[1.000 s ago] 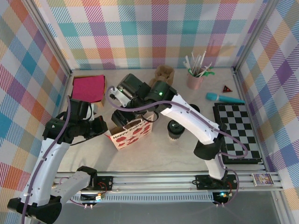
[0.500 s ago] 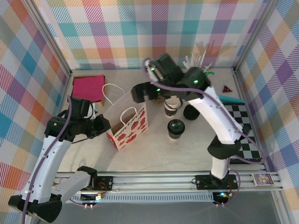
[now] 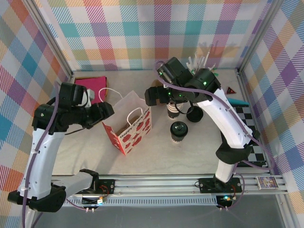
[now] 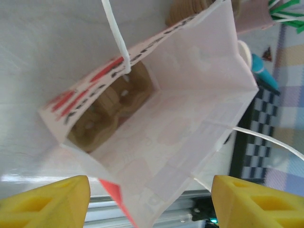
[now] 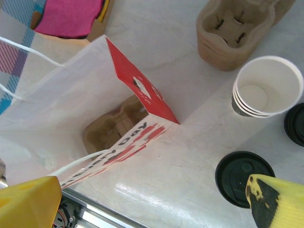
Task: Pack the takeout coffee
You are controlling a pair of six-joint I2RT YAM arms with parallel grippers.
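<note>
Right pincer (image 3: 150, 97) released and empty to the right of the paper bag (image 3: 129, 127); my left pincer (image 3: 104, 112) spread beside its rim. Takeout coffee (image 3: 179, 131) stands on the table (image 3: 156, 161), right of the bag. Bag judged ready; next I must grasp the cup

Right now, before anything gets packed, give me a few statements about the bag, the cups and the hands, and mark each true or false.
1. The takeout coffee sits inside the paper bag. False: it stands on the table beside the bag.
2. A cardboard cup carrier lies at the bottom of the open bag. True.
3. The stacked paper cups have no lid on them. True.
4. The right hand grips the takeout coffee. False: its fingers are wide apart with nothing held between them.
</note>
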